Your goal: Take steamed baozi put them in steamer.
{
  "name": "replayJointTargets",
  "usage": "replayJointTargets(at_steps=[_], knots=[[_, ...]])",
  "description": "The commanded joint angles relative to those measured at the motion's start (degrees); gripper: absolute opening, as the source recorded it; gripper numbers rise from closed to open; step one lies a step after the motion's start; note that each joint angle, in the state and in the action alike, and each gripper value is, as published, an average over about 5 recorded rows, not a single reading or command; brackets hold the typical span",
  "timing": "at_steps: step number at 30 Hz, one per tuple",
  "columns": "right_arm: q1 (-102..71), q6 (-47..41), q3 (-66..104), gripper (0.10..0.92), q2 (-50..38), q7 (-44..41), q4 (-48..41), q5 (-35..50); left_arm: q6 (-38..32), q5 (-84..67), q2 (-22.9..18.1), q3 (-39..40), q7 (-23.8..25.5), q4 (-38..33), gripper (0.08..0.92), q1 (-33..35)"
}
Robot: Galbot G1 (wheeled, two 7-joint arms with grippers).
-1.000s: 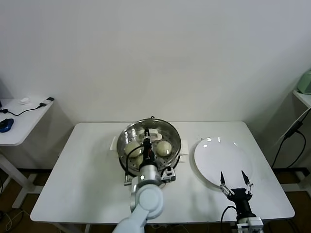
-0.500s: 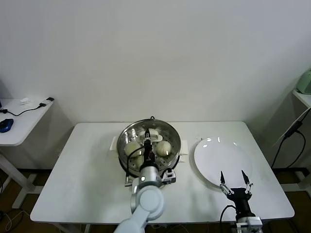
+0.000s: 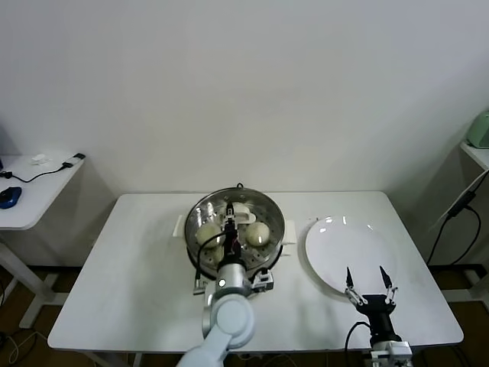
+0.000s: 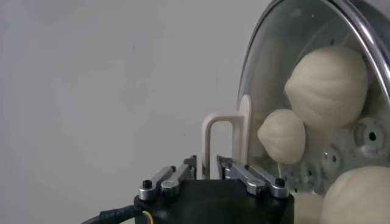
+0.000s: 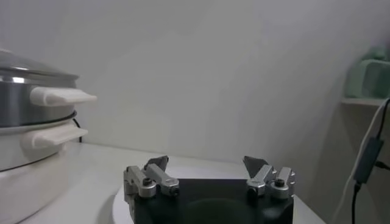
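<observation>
The steamer [image 3: 276, 226] stands mid-table on its cream base; it also shows in the right wrist view [image 5: 30, 97]. Several cream-white baozi lie inside it: two show clearly from the head [image 3: 206, 232] [image 3: 258, 232], three through the glass in the left wrist view [image 4: 329, 85] [image 4: 281, 135] [image 4: 359, 195]. The round glass lid [image 4: 274, 55] lies over the pot. My left gripper [image 3: 231, 228] [image 4: 207, 165] is over the steamer, jaws slightly open around the grip bar of the lid's cream handle [image 4: 244, 128]. My right gripper [image 3: 366, 277] [image 5: 206, 163] is open and empty at the plate's near edge.
An empty flat white plate [image 3: 351, 248] lies right of the steamer on the white table [image 3: 130, 260]. A side table [image 3: 30, 191] with cables stands at the far left. A shelf with a green object [image 3: 480, 128] is at the far right.
My left arm has hardly moved; the steamer, baozi and right gripper have not moved.
</observation>
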Motion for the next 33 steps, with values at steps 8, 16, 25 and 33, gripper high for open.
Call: replayJointTargets(at_steps=[8,16,25,33], knots=[[-0.1,-2.1,-0.6,0.823,-0.2,-0.8,1.0,0.3,-0.9,-10.9,5.9,2.6,1.4,-13.5,0.547,2.7],[-0.6,1.5,-1.5,0.823,-0.3,-0.3,1.4,1.9,-15.3,-38.3,8.8,-2.1,-9.9,-21.7,0.773,7.1],[-0.9,4.1,-1.6,0.823,-1.2,-0.5,1.5,4.6,-32.4,-103.0,9.3,-32.7,-19.7,-24.0,0.822,16.0],[0.1,4.7,0.4,0.823,-1.7,-0.7,-2.2,6.7,-37.4,-115.8,15.4,-46.8,-14.7,-12.0,0.823,23.1]])
